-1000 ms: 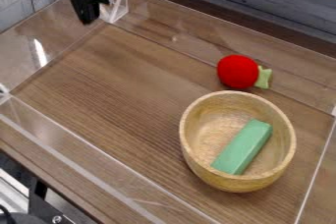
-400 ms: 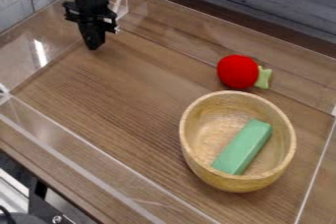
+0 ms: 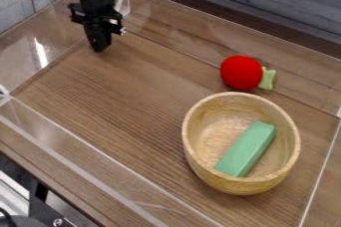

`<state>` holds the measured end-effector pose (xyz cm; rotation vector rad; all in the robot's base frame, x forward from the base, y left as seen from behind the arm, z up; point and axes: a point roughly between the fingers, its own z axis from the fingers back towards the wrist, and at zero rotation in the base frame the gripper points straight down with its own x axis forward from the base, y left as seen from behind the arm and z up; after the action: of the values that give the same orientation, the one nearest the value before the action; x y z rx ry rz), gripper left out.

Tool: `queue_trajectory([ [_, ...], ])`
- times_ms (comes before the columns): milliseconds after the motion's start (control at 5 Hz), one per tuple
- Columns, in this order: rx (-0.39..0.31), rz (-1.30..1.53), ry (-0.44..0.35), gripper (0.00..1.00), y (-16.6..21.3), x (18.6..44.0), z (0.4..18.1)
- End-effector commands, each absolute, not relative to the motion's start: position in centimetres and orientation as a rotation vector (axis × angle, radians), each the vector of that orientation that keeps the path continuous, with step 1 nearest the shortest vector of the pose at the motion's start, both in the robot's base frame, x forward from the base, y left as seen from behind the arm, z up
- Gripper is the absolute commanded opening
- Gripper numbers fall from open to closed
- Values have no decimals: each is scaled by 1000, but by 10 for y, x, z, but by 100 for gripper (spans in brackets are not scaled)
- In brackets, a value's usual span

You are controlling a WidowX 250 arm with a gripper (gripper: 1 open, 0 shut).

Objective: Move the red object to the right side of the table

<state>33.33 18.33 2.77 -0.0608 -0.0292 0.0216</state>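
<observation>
The red object (image 3: 241, 71), a small matte ball with a pale green stub on its right side, rests on the brown wood-grain table (image 3: 120, 102) toward the back right. My black gripper (image 3: 98, 44) hangs far to its left near the back left corner, pointing straight down close to the tabletop. Its fingers are together and hold nothing. A wide stretch of bare wood separates it from the red object.
A round light wooden bowl (image 3: 200, 151) stands at the front right with a green rectangular block (image 3: 248, 149) lying in it. Low clear acrylic walls (image 3: 40, 57) edge the table on all sides.
The gripper has come down toward the tabletop and shifted slightly right. The red object, bowl and block have stayed put.
</observation>
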Motion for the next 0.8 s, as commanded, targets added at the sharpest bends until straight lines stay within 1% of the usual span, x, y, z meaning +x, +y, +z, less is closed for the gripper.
queue_trajectory([
  [0, -43, -4, -81, 0, 178, 340, 54],
  [600, -73, -21, -65, 0, 167, 341, 55],
])
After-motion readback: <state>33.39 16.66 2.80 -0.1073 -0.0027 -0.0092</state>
